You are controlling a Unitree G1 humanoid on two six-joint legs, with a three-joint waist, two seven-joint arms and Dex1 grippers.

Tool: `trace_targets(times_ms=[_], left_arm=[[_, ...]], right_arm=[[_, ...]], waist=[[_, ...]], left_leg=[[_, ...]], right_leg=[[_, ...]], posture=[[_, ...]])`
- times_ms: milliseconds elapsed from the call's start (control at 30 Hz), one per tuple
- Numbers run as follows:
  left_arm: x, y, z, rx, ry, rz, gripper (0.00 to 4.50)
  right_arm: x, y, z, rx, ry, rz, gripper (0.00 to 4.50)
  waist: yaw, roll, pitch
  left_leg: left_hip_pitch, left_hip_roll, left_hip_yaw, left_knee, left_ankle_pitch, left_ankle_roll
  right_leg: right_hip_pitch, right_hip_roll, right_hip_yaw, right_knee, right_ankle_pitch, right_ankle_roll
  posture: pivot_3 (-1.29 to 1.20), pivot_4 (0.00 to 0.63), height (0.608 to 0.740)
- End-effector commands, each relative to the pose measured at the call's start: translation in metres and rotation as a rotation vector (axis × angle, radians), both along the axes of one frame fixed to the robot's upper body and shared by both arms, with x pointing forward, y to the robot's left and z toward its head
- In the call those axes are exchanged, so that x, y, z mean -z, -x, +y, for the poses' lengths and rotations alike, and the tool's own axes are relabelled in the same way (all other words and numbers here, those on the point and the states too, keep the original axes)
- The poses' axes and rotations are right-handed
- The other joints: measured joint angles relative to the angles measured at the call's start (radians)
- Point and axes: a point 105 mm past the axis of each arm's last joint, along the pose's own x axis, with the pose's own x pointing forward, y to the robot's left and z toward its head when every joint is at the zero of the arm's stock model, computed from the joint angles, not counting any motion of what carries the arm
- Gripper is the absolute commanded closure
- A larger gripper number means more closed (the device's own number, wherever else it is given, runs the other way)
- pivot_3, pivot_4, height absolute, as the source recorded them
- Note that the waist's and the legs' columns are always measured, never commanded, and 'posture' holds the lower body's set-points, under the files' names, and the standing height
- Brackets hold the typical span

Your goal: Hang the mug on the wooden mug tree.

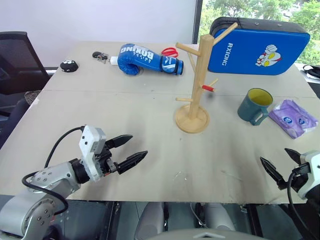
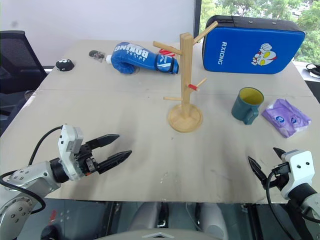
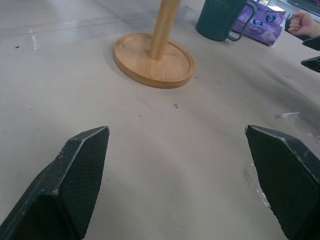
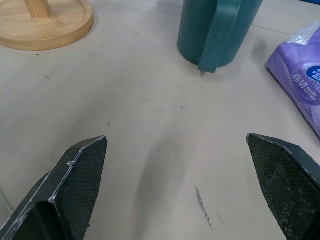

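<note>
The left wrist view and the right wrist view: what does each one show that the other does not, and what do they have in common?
The left wrist view shows more of the lower post of the wooden mug tree rising from its base, and alone shows the right gripper at the edge, jaws open. The right wrist view alone shows the mug's handle turned toward the camera. Both share the teal mug, the tree's round base, the purple tissue pack beside the mug, the table, and their own open jaws in the foreground.
</note>
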Motion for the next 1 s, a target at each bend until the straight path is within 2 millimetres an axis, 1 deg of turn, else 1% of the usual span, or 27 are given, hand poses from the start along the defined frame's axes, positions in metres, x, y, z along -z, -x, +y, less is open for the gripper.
trace_targets(times_ms=[33,100,167,200,233,300,367,433,533,700,900,1000], left_arm=[[-0.015,-0.006,-0.008,0.056,0.004,-0.074,0.05],[-0.024,-0.010,-0.024,0.129,0.007,-0.140,0.05],[-0.030,-0.014,-0.031,0.145,0.019,-0.227,0.05],[-0.026,-0.010,-0.035,0.202,-0.014,-0.233,0.05],[-0.025,-0.007,-0.039,0.254,-0.032,-0.237,0.05],[-0.026,0.000,-0.042,0.341,-0.029,-0.213,0.05],[-0.035,0.006,-0.043,0.422,0.008,-0.213,0.05],[-0.039,0.009,-0.042,0.479,0.013,-0.210,0.05],[-0.045,0.010,-0.040,0.507,0.020,-0.209,0.05],[-0.052,0.007,-0.037,0.508,0.031,-0.228,0.05],[-0.052,0.007,-0.034,0.490,0.029,-0.238,0.05],[-0.053,0.007,-0.034,0.477,0.025,-0.244,0.05]], right_arm=[[-0.011,-0.006,0.007,0.040,0.018,-0.058,0.00],[-0.010,-0.017,0.012,0.160,0.051,-0.068,0.00],[-0.010,-0.025,0.017,0.225,0.043,-0.072,0.00],[-0.010,-0.030,0.019,0.259,0.039,-0.078,0.00],[-0.009,-0.035,0.020,0.295,0.035,-0.077,0.00],[-0.008,-0.044,0.020,0.373,0.024,-0.077,0.00],[-0.010,-0.053,0.021,0.445,-0.009,-0.090,0.00],[-0.013,-0.063,0.022,0.500,-0.031,-0.106,0.00],[-0.016,-0.074,0.023,0.544,-0.052,-0.122,0.00],[-0.012,-0.093,0.023,0.570,-0.049,-0.126,0.00],[-0.012,-0.113,0.019,0.596,-0.042,-0.148,0.00],[-0.015,-0.120,0.017,0.602,-0.037,-0.164,0.00]], waist=[[0.000,0.000,0.000],[0.003,-0.002,0.000],[0.000,0.001,-0.001],[-0.001,0.001,-0.001],[-0.004,-0.001,-0.002],[-0.005,-0.001,-0.002],[-0.003,-0.001,-0.001],[-0.003,0.000,-0.001],[-0.001,0.000,-0.001],[-0.010,0.000,-0.001],[-0.024,0.000,0.000],[-0.028,0.000,0.000]], left_leg=[[0.000,0.000,0.000,0.000,0.000,0.000],[-0.001,0.000,-0.001,0.000,0.000,0.000],[-0.001,0.000,-0.002,0.000,0.000,0.000],[-0.001,-0.001,-0.001,0.000,0.000,0.000],[0.000,-0.001,0.001,0.001,0.000,0.000],[0.000,-0.001,0.002,0.000,0.001,-0.001],[0.000,-0.001,0.001,0.000,0.001,-0.002],[-0.001,-0.001,0.001,0.000,0.003,-0.005],[-0.001,-0.001,0.000,0.000,0.003,-0.005],[-0.001,-0.002,0.001,0.000,0.003,-0.005],[-0.001,-0.002,0.000,0.000,0.004,-0.005],[-0.001,-0.002,0.000,0.000,0.004,-0.005]], right_leg=[[0.000,0.000,0.000,0.000,0.000,0.000],[0.000,0.000,-0.001,0.000,0.000,0.000],[0.000,0.001,-0.002,0.000,0.000,0.001],[0.000,0.001,0.000,0.000,0.000,0.001],[0.000,0.001,0.002,0.001,0.000,0.001],[-0.001,0.001,0.003,0.001,0.000,0.000],[-0.002,0.001,0.002,0.002,0.000,0.000],[-0.002,0.001,0.002,0.002,0.000,0.000],[-0.002,0.001,0.002,0.002,-0.001,0.001],[-0.002,0.001,0.002,0.002,0.001,0.002],[-0.002,0.001,0.002,0.002,0.002,0.003],[-0.002,0.001,0.002,0.003,0.002,0.004]], posture=[[0.00,0.150,0.740],[0.00,0.150,0.740],[0.00,0.150,0.740],[0.00,0.150,0.740],[0.00,0.150,0.740],[0.00,0.150,0.740],[0.00,0.150,0.740],[0.00,0.150,0.740],[0.00,0.150,0.740],[0.00,0.150,0.740],[0.00,0.150,0.740],[0.00,0.150,0.740]])
